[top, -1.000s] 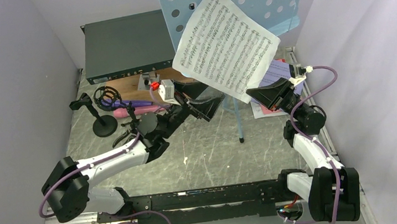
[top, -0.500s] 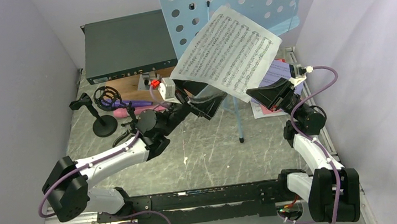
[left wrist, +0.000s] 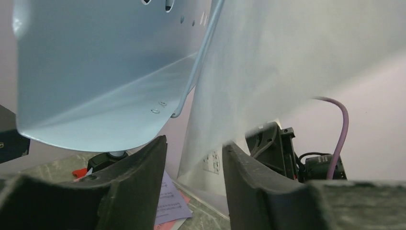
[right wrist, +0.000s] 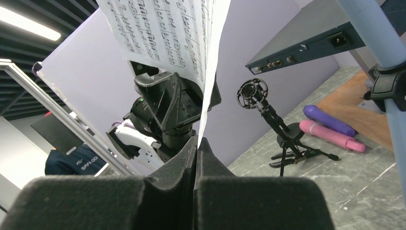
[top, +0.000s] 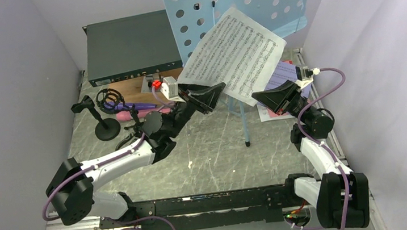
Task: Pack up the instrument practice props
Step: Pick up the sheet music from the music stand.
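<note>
A white music sheet [top: 234, 52] hangs in the air in front of the light-blue perforated music tripod [top: 246, 2]. My right gripper [top: 261, 93] is shut on the sheet's lower right corner; the paper's edge runs down into the closed jaws [right wrist: 197, 139]. My left gripper [top: 210, 88] is at the lower left edge, jaws half open. The sheet [left wrist: 268, 72] hangs between its fingers [left wrist: 143, 182], against the right one, and a gap shows. Purple [top: 132, 106] and pink [top: 130, 116] microphones lie at the left.
A round-base mic holder [top: 105, 128] and a tripod mic holder [right wrist: 282, 139] stand at the left. Lavender and red sheets [top: 282, 75] lie under my right arm. The dark green rack box [top: 128, 46] and brown board [top: 130, 91] are at the back. The stand's pole [top: 243, 116] rises mid-table.
My left gripper has risen toward the sheet's lower left edge and its jaws have narrowed around the paper. The sheet's left side has sunk a little. The right arm has not moved.
</note>
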### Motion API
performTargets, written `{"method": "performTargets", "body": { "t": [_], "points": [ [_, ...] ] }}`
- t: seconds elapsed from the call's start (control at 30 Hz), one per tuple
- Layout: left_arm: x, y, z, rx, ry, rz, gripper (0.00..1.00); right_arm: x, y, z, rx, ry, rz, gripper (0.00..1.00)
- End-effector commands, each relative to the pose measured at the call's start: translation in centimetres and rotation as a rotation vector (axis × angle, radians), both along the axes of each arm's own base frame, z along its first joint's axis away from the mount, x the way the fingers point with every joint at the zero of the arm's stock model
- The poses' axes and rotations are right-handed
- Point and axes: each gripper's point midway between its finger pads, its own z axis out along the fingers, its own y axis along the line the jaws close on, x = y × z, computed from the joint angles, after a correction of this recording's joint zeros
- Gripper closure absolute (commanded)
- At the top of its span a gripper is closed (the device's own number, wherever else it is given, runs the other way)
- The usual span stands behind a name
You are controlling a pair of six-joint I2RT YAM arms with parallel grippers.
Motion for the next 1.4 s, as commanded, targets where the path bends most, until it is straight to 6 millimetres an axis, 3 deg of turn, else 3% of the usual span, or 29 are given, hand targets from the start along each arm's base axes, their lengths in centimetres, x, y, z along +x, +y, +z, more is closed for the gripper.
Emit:
{"method": "performTargets", "body": {
  "t": [0.0, 0.13, 0.33, 0.4, 0.57, 0.83, 1.1, 1.13, 1.17, 1.23, 1.37],
  "points": [
    [-0.2, 1.6, 3.7, -0.101, -0.071, 0.055, 0.55, -2.4, 0.7, 0.9, -0.04, -0.157, 0.022, 1.0],
    [0.0, 1.5, 3.5, -0.09, -0.072, 0.062, 0.63, -2.6, 0.9, 0.7, -0.05, -0.162, 0.03, 1.0],
    [-0.3, 1.1, 3.2, -0.058, -0.09, 0.049, 1.0, -2.8, 1.0, 0.5, -0.063, -0.172, 0.034, 1.0],
    [-0.5, 1.1, 3.2, -0.042, -0.096, 0.042, 1.0, -2.8, 1.0, 0.2, -0.075, -0.175, 0.033, 0.97],
    [-1.4, 1.1, 2.8, 0.025, -0.122, 0.021, 1.0, -2.7, 1.4, -1.0, -0.169, -0.213, 0.031, 0.49],
    [-3.9, 0.9, 1.3, 0.218, -0.195, -0.049, 1.0, -2.7, 1.8, -4.6, -0.42, -0.331, 0.083, 0.08],
    [-6.3, 1.8, -1.4, 0.451, -0.23, -0.123, 1.0, -2.3, 1.2, -7.6, -0.592, -0.371, 0.196, 0.04],
    [-6.6, 2.0, -1.7, 0.478, -0.231, -0.129, 1.0, -1.7, 1.0, -7.6, -0.644, -0.492, 0.164, 0.03],
    [-6.9, 2.3, -2.2, 0.513, -0.224, -0.14, 1.0, -2.1, 0.7, -8.9, -0.674, -0.43, 0.167, 0.01],
    [-7.5, 2.7, -2.8, 0.562, -0.217, -0.161, 1.0, -3.0, 0.5, -9.3, -0.768, -0.596, 0.138, 0.0],
    [-8.7, 3.1, -4.4, 0.668, -0.237, -0.217, 1.0, -2.7, 0.2, -10.1, -0.796, -0.609, 0.111, 0.0]
  ]
}}
